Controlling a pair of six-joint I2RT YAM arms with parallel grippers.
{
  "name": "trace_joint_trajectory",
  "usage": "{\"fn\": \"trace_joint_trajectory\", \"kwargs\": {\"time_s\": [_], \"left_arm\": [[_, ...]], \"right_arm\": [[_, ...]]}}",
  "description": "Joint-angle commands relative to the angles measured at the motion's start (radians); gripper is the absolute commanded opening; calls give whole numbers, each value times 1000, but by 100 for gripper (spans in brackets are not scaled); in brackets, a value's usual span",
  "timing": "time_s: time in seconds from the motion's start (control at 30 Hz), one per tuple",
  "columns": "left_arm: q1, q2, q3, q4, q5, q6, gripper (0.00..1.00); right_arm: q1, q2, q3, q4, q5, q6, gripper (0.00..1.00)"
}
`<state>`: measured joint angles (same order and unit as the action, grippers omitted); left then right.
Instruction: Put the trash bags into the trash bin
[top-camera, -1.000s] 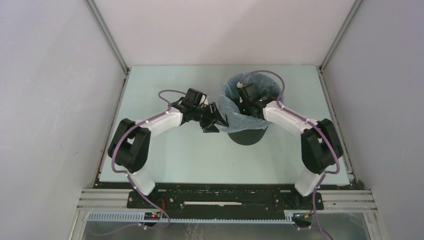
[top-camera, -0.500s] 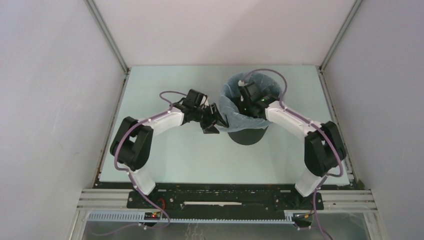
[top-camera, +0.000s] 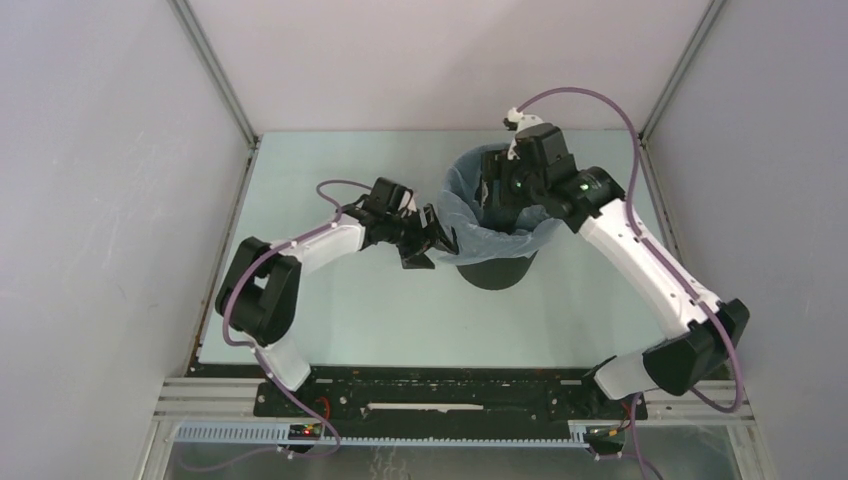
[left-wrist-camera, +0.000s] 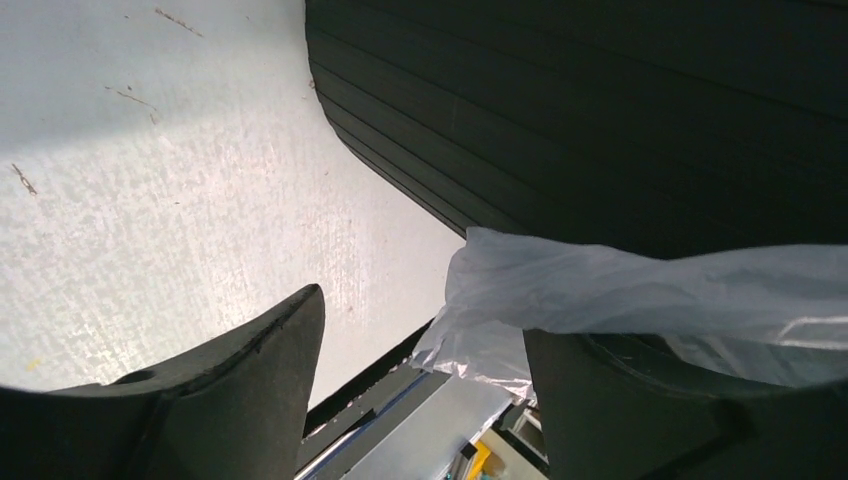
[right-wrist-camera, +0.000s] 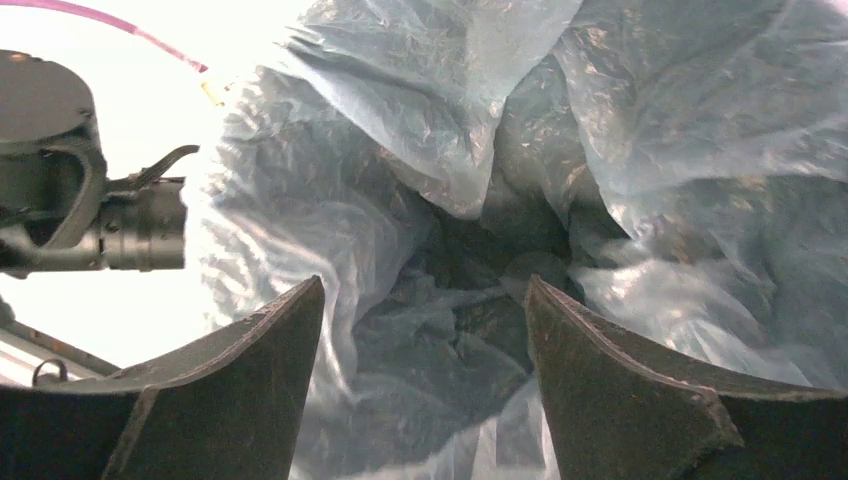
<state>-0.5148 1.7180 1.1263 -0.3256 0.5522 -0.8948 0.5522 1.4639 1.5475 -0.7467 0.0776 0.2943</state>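
The black trash bin (top-camera: 492, 270) stands at the middle of the table. The pale blue trash bag (top-camera: 462, 213) lines it, its film folded out over the rim. My left gripper (top-camera: 438, 243) is open at the bin's left side. In the left wrist view the bag's hanging edge (left-wrist-camera: 600, 295) drapes over the right fingertip (left-wrist-camera: 620, 400), against the bin wall (left-wrist-camera: 600, 120). My right gripper (top-camera: 492, 195) is open and empty above the bin mouth. In the right wrist view it (right-wrist-camera: 425, 295) looks down into the crumpled bag interior (right-wrist-camera: 460, 250).
The pale green table (top-camera: 330, 320) is boxed in by white walls at the back and sides. The right arm's elbow (top-camera: 690, 350) sits low at the right near the table's front edge. The left arm's wrist shows in the right wrist view (right-wrist-camera: 90, 220).
My right gripper has risen out of the bin and shifted toward the back, and its elbow has swung down to the right. The left arm has hardly moved.
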Motion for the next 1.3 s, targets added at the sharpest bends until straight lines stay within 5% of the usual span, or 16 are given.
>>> {"fn": "trace_joint_trajectory", "kwargs": {"time_s": [0.0, 0.2, 0.4, 0.87, 1.27], "left_arm": [[-2, -64, 48, -26, -7, 43, 78], [0, -100, 34, -47, -33, 73, 82], [28, -170, -23, -52, -53, 98, 85], [108, -468, -133, -137, -140, 168, 94], [131, -657, -129, -212, -198, 185, 94]], "right_arm": [[1, -96, 80, -101, 6, -11, 84], [9, -209, 109, -147, -24, -4, 87], [143, -357, -18, -128, -29, 19, 89], [238, -717, -714, 129, 73, 158, 89], [164, -544, -961, 605, 164, 100, 90]]}}
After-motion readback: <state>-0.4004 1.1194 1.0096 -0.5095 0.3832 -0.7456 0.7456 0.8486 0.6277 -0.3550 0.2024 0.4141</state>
